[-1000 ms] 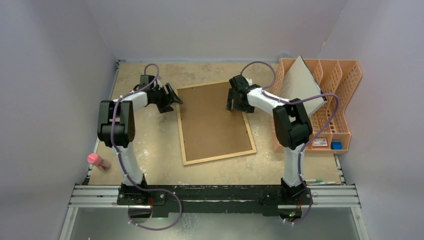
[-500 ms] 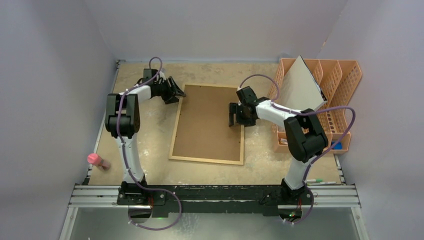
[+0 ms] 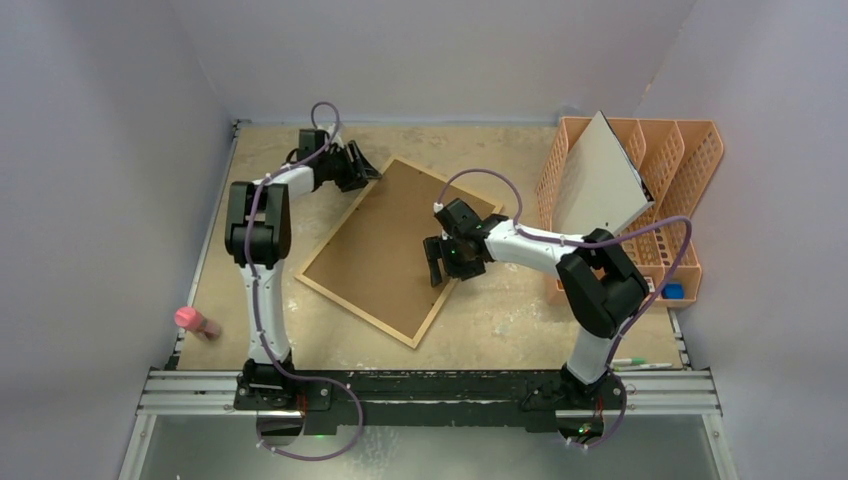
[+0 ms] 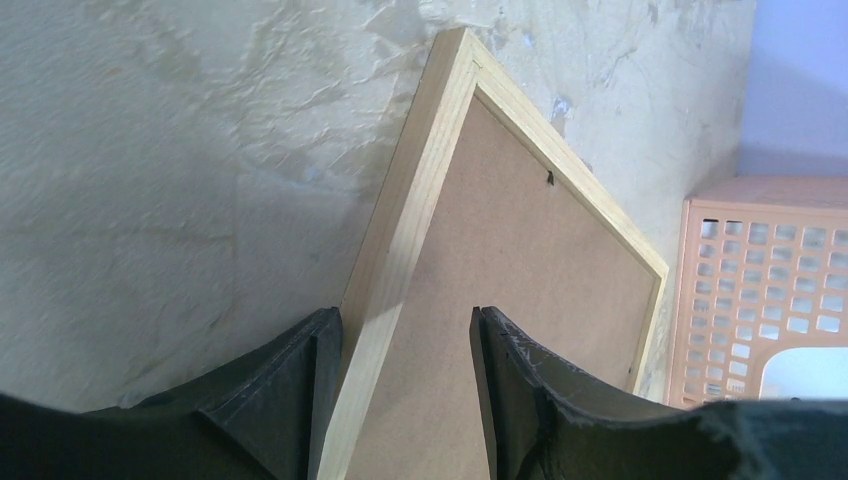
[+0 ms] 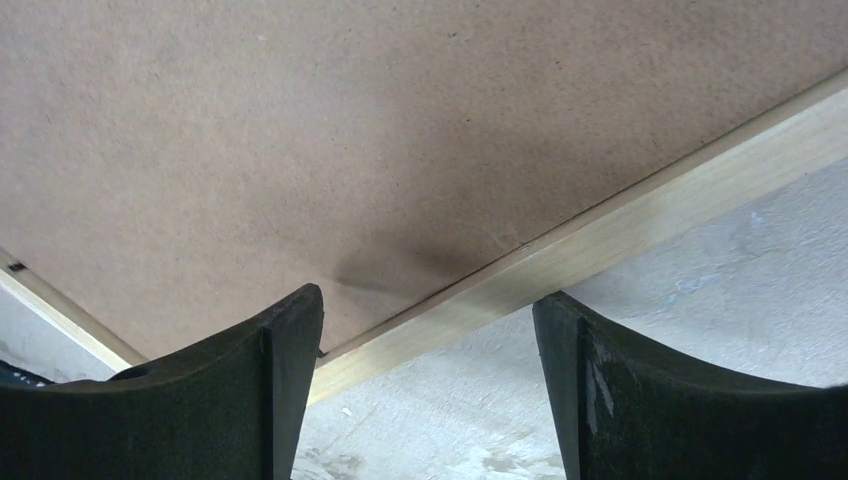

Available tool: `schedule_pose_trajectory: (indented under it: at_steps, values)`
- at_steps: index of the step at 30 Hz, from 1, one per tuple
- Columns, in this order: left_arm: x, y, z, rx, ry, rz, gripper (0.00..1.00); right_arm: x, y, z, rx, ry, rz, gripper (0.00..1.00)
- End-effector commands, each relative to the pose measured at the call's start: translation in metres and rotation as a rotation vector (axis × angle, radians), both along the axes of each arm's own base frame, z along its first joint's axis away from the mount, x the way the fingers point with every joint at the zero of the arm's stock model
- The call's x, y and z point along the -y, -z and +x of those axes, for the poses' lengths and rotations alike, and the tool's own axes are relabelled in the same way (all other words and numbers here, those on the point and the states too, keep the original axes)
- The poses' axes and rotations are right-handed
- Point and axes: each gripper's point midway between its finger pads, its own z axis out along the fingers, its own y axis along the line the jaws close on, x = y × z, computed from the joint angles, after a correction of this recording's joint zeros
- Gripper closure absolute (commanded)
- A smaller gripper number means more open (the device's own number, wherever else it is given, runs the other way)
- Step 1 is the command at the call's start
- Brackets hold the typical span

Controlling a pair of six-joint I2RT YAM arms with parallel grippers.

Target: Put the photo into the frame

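The frame lies back up on the table, turned diagonally, with its brown fibreboard back inside a light-wood rail. My left gripper is at its far corner. In the left wrist view it stands open astride the frame's rail, the left finger against the rail's outer side. My right gripper is at the frame's right edge. In the right wrist view it is open, one finger over the frame's back and the other over bare table. The photo is out of view.
An orange file rack stands at the right with a grey-white board leaning in it; the rack also shows in the left wrist view. A pink object lies at the table's left edge. Pens lie near the right arm's base.
The frame has swung clockwise from nearly square to diagonal. My right gripper moved nearer and leftward with its edge; my left gripper moved right along the far corner. Both jaws narrowed a little.
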Motion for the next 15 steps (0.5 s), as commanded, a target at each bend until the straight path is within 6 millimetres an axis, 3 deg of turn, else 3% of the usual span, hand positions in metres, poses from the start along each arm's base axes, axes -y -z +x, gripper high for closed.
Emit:
schedule_pose_trajectory:
  at_steps: [1, 5, 9, 13, 15]
  values:
    - [0.06, 0.038, -0.055, -0.204, 0.168, -0.055, 0.47, -0.017, 0.007, -0.003, 0.011, -0.014, 0.004, 0.2]
    - [0.047, 0.022, -0.034, -0.151, 0.122, 0.038, 0.41, 0.002, 0.001, -0.005, 0.025, 0.049, -0.074, 0.14]
    - [0.016, 0.0, -0.015, -0.111, 0.06, 0.191, 0.31, 0.021, -0.007, -0.002, 0.045, 0.148, -0.163, 0.11]
    - [-0.024, -0.038, -0.007, -0.065, -0.031, 0.212, 0.27, 0.024, -0.046, 0.022, 0.158, 0.221, -0.173, 0.09]
    - [-0.045, -0.061, -0.007, -0.034, -0.085, 0.211, 0.26, 0.016, -0.074, 0.044, 0.246, 0.242, -0.148, 0.08]
